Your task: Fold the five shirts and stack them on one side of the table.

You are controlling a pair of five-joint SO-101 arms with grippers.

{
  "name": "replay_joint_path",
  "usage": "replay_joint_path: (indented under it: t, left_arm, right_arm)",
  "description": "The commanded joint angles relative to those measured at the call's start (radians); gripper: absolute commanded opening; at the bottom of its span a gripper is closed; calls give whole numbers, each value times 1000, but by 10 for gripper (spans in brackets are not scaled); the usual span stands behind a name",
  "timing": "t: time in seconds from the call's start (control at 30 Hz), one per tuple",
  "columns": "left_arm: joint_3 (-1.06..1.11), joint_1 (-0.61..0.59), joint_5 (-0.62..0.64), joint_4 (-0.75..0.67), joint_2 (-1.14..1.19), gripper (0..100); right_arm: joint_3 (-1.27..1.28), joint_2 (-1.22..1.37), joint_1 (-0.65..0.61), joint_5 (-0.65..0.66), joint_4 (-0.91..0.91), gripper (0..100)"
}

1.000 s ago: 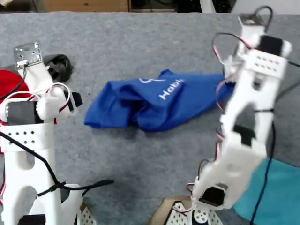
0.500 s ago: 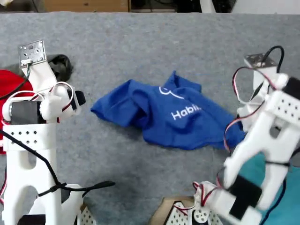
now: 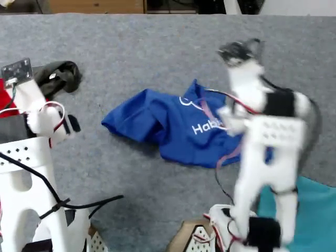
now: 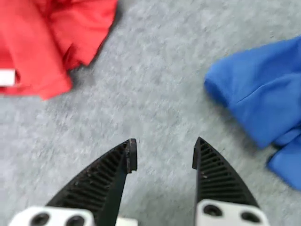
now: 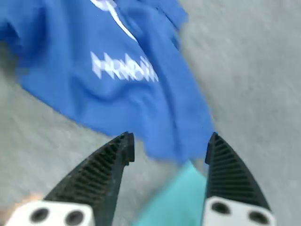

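Swung my right claw (image 5: 171,137) in over the blue shirt (image 5: 117,80): jaws wide, empty, shirt edge just ahead. Left claw (image 4: 164,143) open, empty.

White lettering (image 3: 202,127) runs across the blue shirt (image 3: 152,121), crumpled near the middle of the table (image 3: 157,47). The right arm (image 3: 268,136) covers the end of the word. A white line mark (image 3: 187,102) sits beside it. The small white tag (image 4: 6,77) on the red shirt (image 4: 47,37) shows no readable print.
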Motion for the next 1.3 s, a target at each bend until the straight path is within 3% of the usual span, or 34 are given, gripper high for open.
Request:
replay_joint_path:
  t: [0.0,0.23,0.5,0.77,0.97,1.07,1.27]
  left_arm:
    - [-44,-52,-41,60,-21,200]
    - [-8,-138,-95,71,-122,200]
    - [189,-137,-160,66,-470,204]
    - [258,-146,-201,72,-743,203]
    - [336,-259,-201,66,-756,202]
    - [339,-313,-236,64,-725,203]
    - [331,-311,-242,64,-650,203]
  right_arm:
    - [-108,214,-145,-149,-123,256]
    - [-595,783,-173,-373,-167,256]
    - [-1201,1328,-177,-456,-2,256]
    - [-1702,1712,-125,-451,124,216]
    - [-1781,1724,-42,-433,149,2]
    - [-1790,1667,18,-405,166,15]
    - [-1784,1477,136,-339,169,8]
